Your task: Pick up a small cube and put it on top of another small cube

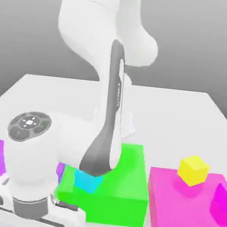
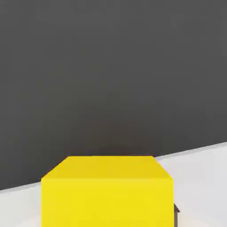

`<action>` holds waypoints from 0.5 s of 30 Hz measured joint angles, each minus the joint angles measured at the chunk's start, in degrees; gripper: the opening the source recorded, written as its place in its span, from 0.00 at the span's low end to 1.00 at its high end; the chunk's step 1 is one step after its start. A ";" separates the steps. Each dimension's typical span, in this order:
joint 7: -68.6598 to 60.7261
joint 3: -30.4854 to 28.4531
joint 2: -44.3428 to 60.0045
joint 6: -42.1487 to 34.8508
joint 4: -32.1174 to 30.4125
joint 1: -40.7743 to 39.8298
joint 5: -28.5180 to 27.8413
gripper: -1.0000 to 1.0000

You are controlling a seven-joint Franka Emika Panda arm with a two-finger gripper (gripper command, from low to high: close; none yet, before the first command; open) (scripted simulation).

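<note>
step: grasping | gripper (image 2: 108,221) sitting low at exterior view's left, jaws clamping yellow cube (image 2: 106,190) | cyan cube (image 1: 87,182) resting on green block (image 1: 122,185), centre | second yellow cube (image 1: 193,170) sitting on magenta block (image 1: 184,211), right | next: lifting, carrying over cyan

The white arm (image 1: 106,60) is seen folded forward and down from the shoulder, with the dark-striped forearm (image 1: 110,120) running steeply downward toward the camera. The wrist (image 1: 38,147) is bent low at the exterior view's left, capped by a round grey button panel (image 1: 29,125), with the hand body (image 1: 31,208) pointed downward. The claw is closed; a dark fingertip (image 2: 176,215) is glimpsed in the hand view, pressed against a yellow cube (image 2: 106,190) held in it.
</note>
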 joint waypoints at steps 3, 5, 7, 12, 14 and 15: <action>1.93 -0.50 -6.02 -3.64 -2.43 1.03 -0.44 0.00; 3.92 -0.52 -10.11 -5.48 -4.70 1.87 -0.45 0.00; 6.24 -0.47 -14.23 -7.22 -7.06 2.67 -0.78 0.00; 13.11 0.14 -24.65 -11.46 -13.02 4.40 -3.00 0.00; 16.18 0.32 -28.84 -13.14 -15.42 5.08 -4.32 0.00; 17.77 0.59 -30.93 -13.98 -16.61 5.15 -5.04 0.00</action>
